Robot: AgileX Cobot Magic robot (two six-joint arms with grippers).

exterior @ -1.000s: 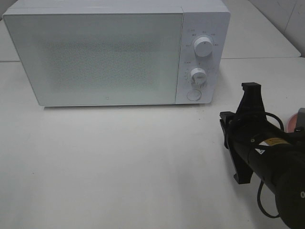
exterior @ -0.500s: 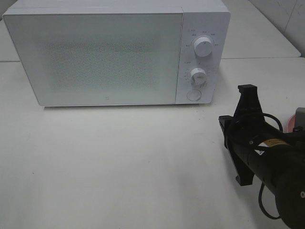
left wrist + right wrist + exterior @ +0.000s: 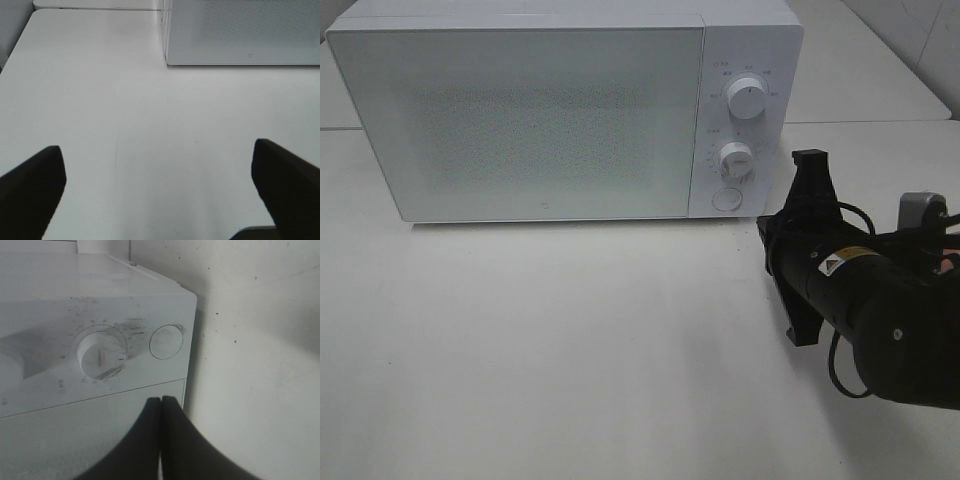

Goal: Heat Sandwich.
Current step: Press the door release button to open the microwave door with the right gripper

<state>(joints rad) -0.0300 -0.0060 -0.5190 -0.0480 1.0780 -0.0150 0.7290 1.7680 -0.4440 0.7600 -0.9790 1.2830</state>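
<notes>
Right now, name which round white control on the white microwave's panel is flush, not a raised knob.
The lowest one, the round button; the upper dial and lower dial above it stick out.

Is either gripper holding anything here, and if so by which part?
Nothing is held. The right gripper is shut with nothing between its jaws, facing the microwave; the left gripper is open over the table.

The interior of the microwave (image 3: 560,110) is hidden behind its frosted door (image 3: 530,120). The markings around its dials (image 3: 747,100) are too small to be read. Beside the microwave, the right arm (image 3: 885,325) is cut off at the edge.
</notes>
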